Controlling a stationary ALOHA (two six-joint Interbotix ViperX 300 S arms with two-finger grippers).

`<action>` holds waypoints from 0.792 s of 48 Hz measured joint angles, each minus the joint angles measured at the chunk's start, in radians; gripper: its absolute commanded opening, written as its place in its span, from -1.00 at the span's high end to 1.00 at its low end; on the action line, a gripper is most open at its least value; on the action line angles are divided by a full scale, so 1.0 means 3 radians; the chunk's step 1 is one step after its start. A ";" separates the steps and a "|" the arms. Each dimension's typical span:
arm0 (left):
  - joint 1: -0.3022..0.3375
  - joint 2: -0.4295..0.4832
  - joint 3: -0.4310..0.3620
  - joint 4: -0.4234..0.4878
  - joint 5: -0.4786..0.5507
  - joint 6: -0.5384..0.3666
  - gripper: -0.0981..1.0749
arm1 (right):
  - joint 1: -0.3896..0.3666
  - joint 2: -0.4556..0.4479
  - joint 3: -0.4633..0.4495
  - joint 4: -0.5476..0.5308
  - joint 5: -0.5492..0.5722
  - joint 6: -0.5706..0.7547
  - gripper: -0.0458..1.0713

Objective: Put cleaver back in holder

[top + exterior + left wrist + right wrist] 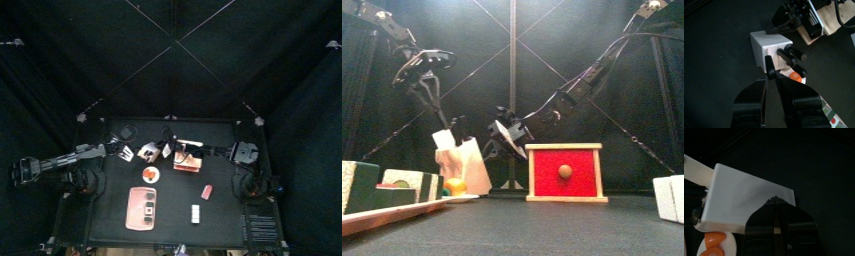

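The holder (767, 42) is a white block at the table's middle left (147, 152), seen in the front view (465, 168) left of the red box. Dark handles (793, 54) stick out of its slanted face. The cleaver's blade is hidden, and I cannot tell which handle belongs to it. My left gripper (776, 67) stands right at that face beside the handles, open by a narrow gap with nothing held. My right gripper (774, 203) is shut on the edge of the holder's white side (741, 193), reaching in from the right (502, 138).
A red box in a wooden frame (565, 172) stands just right of the holder. An orange-red disc (150, 175) lies in front of the holder. A long pink tray (144, 207) with blocks sits front left, and two small pieces (207, 190) lie front right.
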 measured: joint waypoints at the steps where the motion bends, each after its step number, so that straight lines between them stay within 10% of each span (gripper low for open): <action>1: -0.0005 0.0005 0.0010 -0.0005 -0.0015 0.0000 -0.26 | 0.0000 -0.0005 -0.0005 0.0000 0.0000 0.0000 0.29; 38: -0.0077 -0.0184 0.0046 0.0010 -0.0225 0.0005 -0.60 | 0.0005 0.0000 -0.0005 0.0015 0.0041 0.0010 0.29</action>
